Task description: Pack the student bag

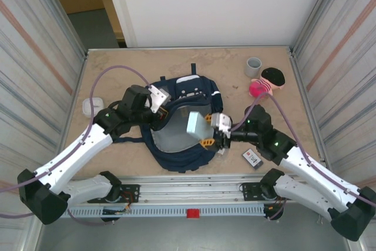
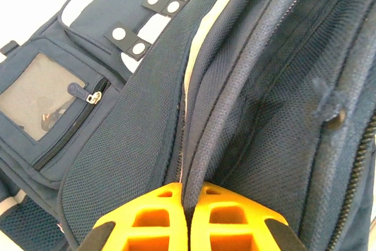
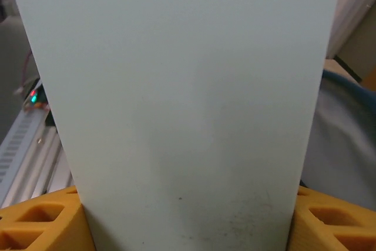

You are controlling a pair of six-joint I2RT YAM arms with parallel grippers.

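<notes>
Beige tabletop carries the large navy-blue fabric student bag mid-table toward the near edge, the left gripper pinching its rim, the right gripper clasping a pale flat box above its opening, with a grey cup and a pink doll toward the far right corner.

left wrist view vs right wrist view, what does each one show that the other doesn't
Left wrist view's own: the left hand shut on a seam of the student bag, plus its clear window pocket, zipper pull and snap tabs. Right wrist view's own: the right hand gripping a pale box, with a metal rail beside it. Shared: bag material and orange fingers.
</notes>
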